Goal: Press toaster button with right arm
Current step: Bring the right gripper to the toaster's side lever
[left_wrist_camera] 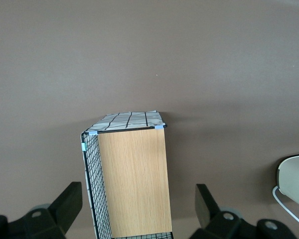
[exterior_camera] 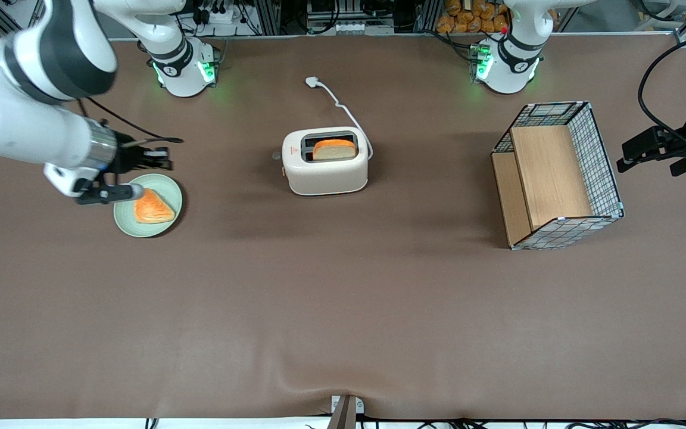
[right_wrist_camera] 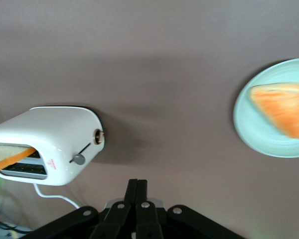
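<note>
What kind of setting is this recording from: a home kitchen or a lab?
Likely a robotics lab bench: a brown-covered table carries a cream-white two-slot toaster with unplugged cord. The slim black gripper, jaws shut, hovers by a pale green plate.

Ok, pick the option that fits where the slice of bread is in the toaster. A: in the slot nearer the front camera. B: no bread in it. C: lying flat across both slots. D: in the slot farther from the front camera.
A: the bread stands in the toaster slot nearer the front camera; the gripper hangs over the plate, well short of the toaster.
</note>
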Robot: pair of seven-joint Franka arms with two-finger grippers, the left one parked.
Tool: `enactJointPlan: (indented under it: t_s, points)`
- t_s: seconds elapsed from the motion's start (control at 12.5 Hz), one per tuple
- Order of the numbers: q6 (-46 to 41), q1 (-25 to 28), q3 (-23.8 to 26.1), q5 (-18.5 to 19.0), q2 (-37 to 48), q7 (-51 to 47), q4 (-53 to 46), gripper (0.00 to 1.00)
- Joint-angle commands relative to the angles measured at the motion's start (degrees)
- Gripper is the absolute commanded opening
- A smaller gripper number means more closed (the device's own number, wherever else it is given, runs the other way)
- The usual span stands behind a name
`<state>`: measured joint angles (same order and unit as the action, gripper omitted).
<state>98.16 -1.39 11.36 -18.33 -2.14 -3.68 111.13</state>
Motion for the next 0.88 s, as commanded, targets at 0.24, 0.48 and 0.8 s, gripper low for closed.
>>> enactJointPlan:
  t_s: [0.24, 0.48, 0.8]
  points:
    - [14.4, 0.2, 5.0, -10.1, 1.5, 0.1, 13.4, 0.0]
    - [20.1, 0.7, 10.1, -11.6, 1.2, -0.2, 16.1, 0.0]
    - [24.0, 1.6, 12.7, -13.7, -0.7, -1.0, 18.2, 0.0]
